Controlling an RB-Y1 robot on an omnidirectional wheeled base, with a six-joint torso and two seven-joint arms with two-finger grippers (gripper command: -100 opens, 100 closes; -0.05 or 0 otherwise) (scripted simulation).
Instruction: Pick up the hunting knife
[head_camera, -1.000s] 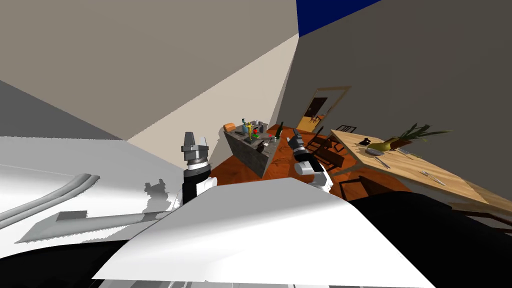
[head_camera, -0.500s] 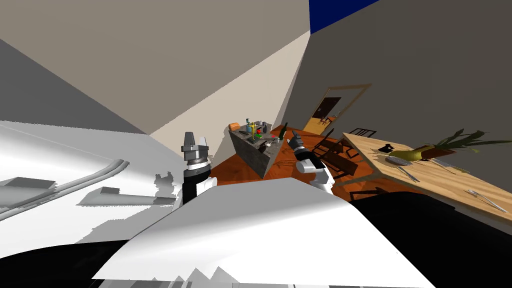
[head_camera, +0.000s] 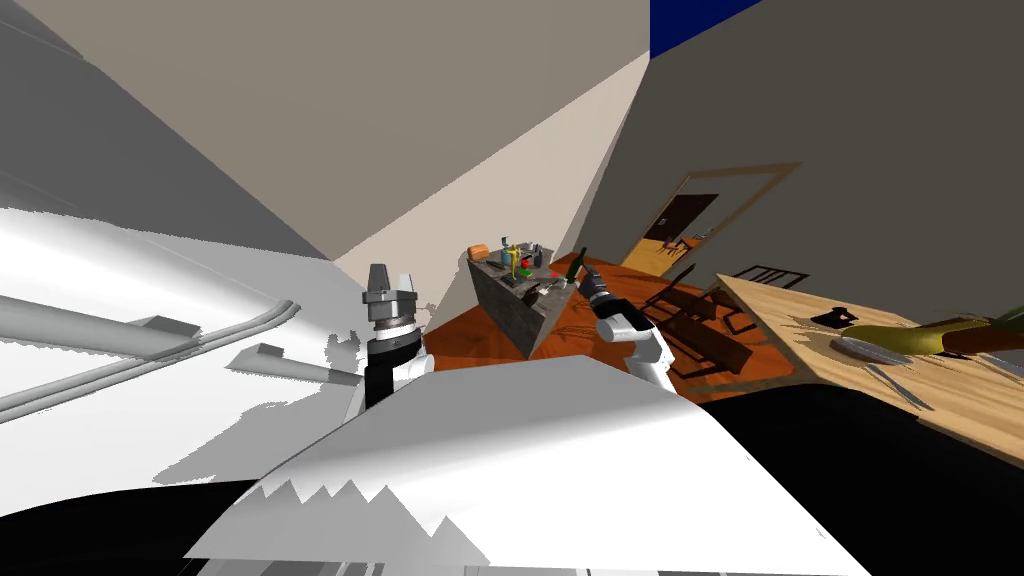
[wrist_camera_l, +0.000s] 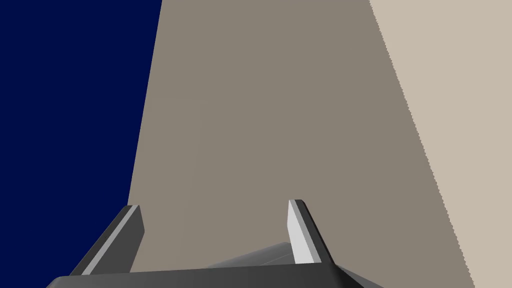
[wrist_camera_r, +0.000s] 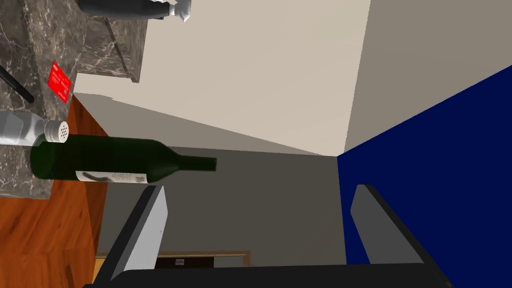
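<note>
Subject item: hunting knife not positively identified. Judged to lie among the small clutter on top of the grey veined stone-look counter (head_camera: 512, 308), which stands on the red-brown wood floor (head_camera: 470, 345) ahead of the robot.

State of rt gripper (wrist_camera_r: 260, 189): blades wide apart, nothing between them. It reaches fwd toward the counter's near corner. The tall dark green glass bottle with pale label (wrist_camera_r: 110, 161) stands at that corner, just beyond one blade tip and to that side of the gap, not in it. Near the bottle on the top: a clear shaker with perforated white cap (wrist_camera_r: 31, 131), a small red card (wrist_camera_r: 59, 81), and a thin black rod (wrist_camera_r: 15, 84) cut off at the frame edge.

State of lt gripper (head_camera: 391, 278): held upright near the chest, blades wide apart, empty, pointing at a wall and away from the counter. Rt arm is plainly the nearer.

Key relation: the counter top lies to the bottle side of the rt gripper's line, so in my judgement the approach must swing that way.

Not determinable: the knife's long axis, its handle end, which item it is. Candidates are the black rod and a dark rounded object with pale grey end (wrist_camera_r: 135, 6), cropped. A light wooden table (head_camera: 790, 325) to the rt carries cutlery (head_camera: 900, 385), too small to rule out.
</note>
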